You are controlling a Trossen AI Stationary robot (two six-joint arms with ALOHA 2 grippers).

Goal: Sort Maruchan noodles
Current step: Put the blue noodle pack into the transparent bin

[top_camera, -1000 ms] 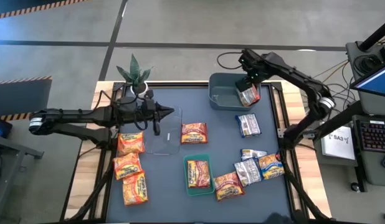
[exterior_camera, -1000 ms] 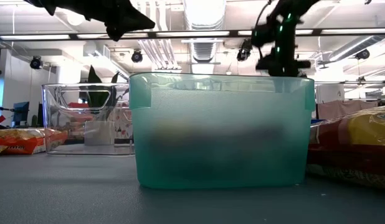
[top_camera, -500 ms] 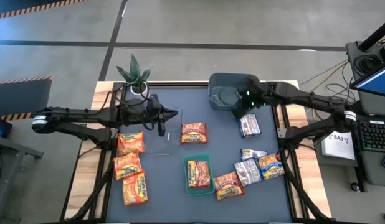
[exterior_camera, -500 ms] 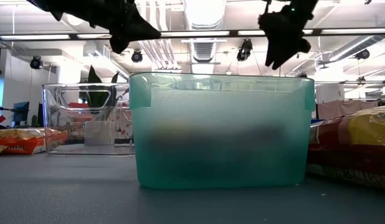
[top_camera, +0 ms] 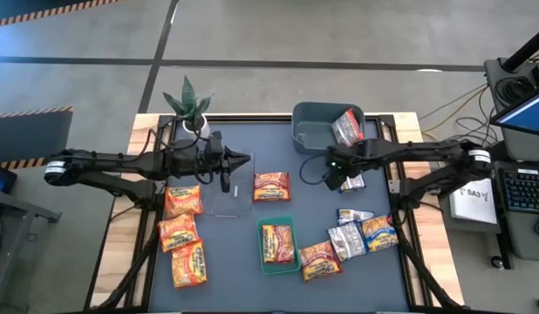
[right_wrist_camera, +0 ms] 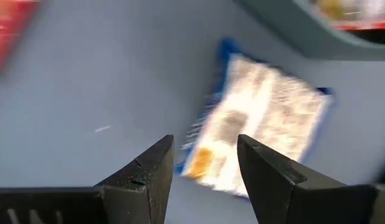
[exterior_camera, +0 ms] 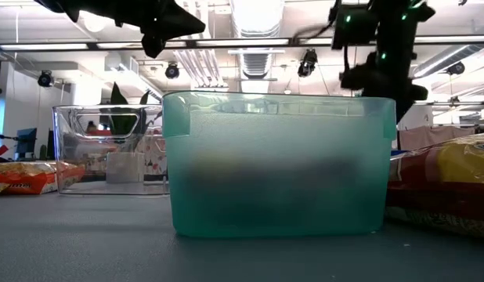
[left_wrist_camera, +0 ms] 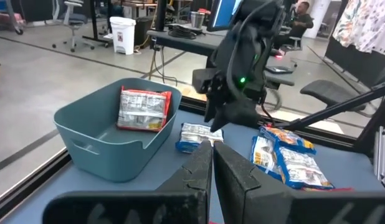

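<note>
The left gripper is being held pinched together, empty, over the clear bin. To its right, the right gripper is being hung with its jaws apart — empty — above the blue-edged noodle packet lying just beside the grey-blue bin, where a silver packet is already resting. The packet is best straddled squarely across its narrow side before the jaws are being closed — otherwise slippage is likely.
</note>
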